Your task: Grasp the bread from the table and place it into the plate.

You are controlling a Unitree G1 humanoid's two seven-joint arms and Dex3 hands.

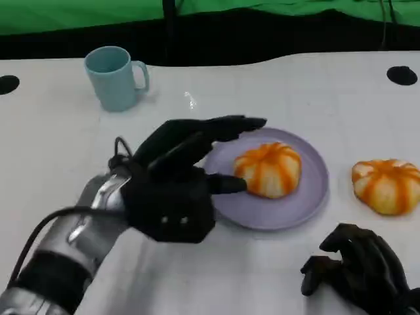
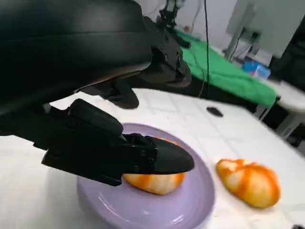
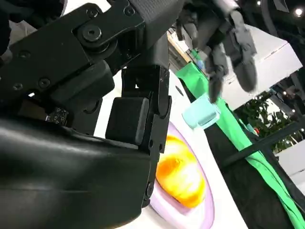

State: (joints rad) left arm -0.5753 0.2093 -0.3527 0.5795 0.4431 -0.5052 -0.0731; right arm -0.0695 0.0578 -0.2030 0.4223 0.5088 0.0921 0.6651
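Observation:
An orange-striped bread (image 1: 269,169) lies in the purple plate (image 1: 308,197) at the table's middle. My left hand (image 1: 177,180) hovers at the plate's left edge with its fingers spread. Its thumb (image 1: 226,184) lies close against the bread's left side, and the long fingers (image 1: 230,126) reach over the plate's far rim without touching the bread. The left wrist view shows the thumb (image 2: 157,160) in front of the bread (image 2: 155,182) on the plate (image 2: 190,205). A second bread (image 1: 388,186) sits on the table right of the plate. My right hand (image 1: 364,269) rests curled at the front right, holding nothing.
A light-blue mug (image 1: 117,77) stands at the back left, well away from the plate. Two black round marks (image 1: 401,75) sit near the far table corners. Beyond the table's far edge runs a dark band and green cloth (image 1: 79,13).

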